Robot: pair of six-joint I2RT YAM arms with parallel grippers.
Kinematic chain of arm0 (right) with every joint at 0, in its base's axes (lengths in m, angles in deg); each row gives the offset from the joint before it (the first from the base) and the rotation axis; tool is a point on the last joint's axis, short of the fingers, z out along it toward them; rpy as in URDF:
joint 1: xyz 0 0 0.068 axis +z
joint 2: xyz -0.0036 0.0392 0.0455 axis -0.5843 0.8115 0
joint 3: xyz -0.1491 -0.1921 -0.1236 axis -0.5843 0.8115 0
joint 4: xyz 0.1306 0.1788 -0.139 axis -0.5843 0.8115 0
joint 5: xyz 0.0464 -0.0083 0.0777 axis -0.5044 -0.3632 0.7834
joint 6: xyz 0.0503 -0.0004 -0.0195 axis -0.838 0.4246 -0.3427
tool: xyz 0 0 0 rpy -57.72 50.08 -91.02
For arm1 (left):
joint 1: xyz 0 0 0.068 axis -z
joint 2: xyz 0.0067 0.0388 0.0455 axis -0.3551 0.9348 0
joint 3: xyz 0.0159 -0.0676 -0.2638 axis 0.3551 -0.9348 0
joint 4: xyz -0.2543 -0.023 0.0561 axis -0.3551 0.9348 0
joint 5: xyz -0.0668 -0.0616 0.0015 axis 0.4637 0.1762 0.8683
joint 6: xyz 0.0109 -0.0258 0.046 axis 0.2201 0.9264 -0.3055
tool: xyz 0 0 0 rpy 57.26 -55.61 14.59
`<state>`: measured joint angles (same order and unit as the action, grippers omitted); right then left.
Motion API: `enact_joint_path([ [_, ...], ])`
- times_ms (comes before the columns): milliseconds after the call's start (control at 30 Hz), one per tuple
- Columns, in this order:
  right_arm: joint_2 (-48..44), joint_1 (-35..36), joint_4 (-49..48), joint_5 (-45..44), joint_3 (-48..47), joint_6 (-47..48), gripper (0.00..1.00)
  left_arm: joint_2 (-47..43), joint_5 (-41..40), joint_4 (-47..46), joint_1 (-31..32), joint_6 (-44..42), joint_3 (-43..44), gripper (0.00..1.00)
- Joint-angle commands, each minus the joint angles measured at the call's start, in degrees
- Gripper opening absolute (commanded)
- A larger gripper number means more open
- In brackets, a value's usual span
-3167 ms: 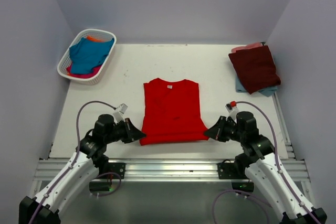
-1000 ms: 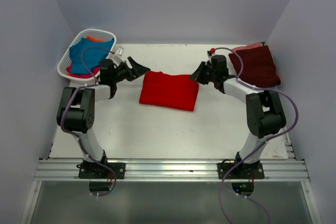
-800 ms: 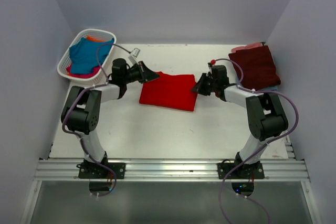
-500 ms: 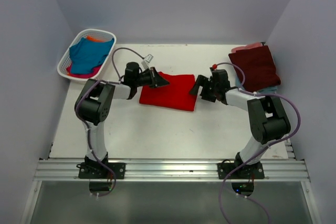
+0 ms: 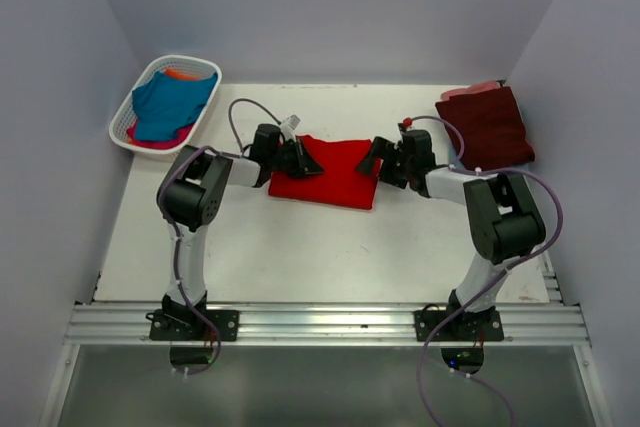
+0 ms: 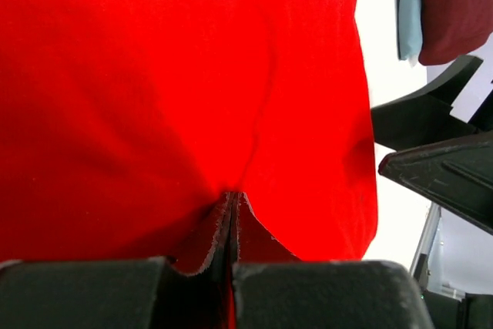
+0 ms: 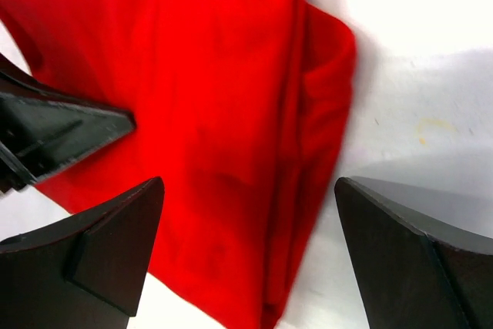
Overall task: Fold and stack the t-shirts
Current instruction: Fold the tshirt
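While pale walls [image 5: 330, 7] enclosed the white tabletop [image 5: 300, 247], left fingers [image 6: 77, 298] pinched the red t-shirt [image 5: 335, 175]. Right fingers [image 7: 408, 252] stood spread at three o'clock.

Orange t-shirt [image 5: 181, 74] mostly beneath teal t-shirt [image 5: 172, 102]

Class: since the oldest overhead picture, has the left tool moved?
Yes: the left tool has moved from the near rail up toward the far side, nearer the white basket.

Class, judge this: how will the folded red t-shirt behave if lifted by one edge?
Probably floppy: the red t-shirt puckers where the left gripper pinches it. Its layers gape at the edge, so it would likely sag and unfold.
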<state>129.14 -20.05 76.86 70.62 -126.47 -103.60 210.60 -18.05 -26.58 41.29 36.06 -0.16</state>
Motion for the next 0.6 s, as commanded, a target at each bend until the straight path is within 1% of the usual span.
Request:
enact_joint_path([
  [0,6.26,-0.06,-1.06,1.73,0.88,-2.25,0.99,1.08,-6.25,6.15,1.31,-4.32,0.45,0.00],
  [67,8.12,0.12,-3.77,4.01,0.62,-3.40,0.99,1.08,-6.25,5.71,1.83,-3.71,-0.43,0.00],
  [100,10.74,0.29,-4.84,4.71,0.53,-4.71,0.99,1.08,-6.25,5.27,2.01,-3.44,-0.78,0.00],
  [167,13.47,1.34,-7.29,6.91,-0.52,-5.95,0.95,1.08,-6.07,4.13,2.36,-2.65,-1.57,0.00],
  [200,14.71,1.78,-8.35,8.05,-0.87,-7.26,0.92,0.99,-5.98,3.95,2.80,-2.47,-1.75,0.00],
  [233,17.24,2.83,-10.45,10.06,-1.14,-7.97,0.85,0.99,-5.90,3.52,2.89,-2.30,-2.01,0.00],
  [300,18.93,3.72,-12.05,11.83,-1.84,-9.89,0.75,0.99,-5.37,3.08,3.06,-1.86,-2.28,0.00],
  [333,19.72,4.50,-13.88,12.36,-1.84,-10.43,0.65,0.90,-5.37,3.07,3.06,-1.86,-2.45,0.00],
  [400,19.90,5.04,-14.78,13.42,-1.75,-11.48,0.57,0.73,-5.54,3.07,3.06,-1.94,-2.72,0.00],
  [467,19.55,6.26,-14.61,14.30,-2.28,-11.93,0.46,0.64,-5.28,2.99,3.06,-1.86,-2.98,0.00],
  [567,18.07,8.11,-11.45,13.69,-3.07,-10.88,0.45,0.37,-4.76,2.46,3.06,-1.51,-3.42,0.00],
])
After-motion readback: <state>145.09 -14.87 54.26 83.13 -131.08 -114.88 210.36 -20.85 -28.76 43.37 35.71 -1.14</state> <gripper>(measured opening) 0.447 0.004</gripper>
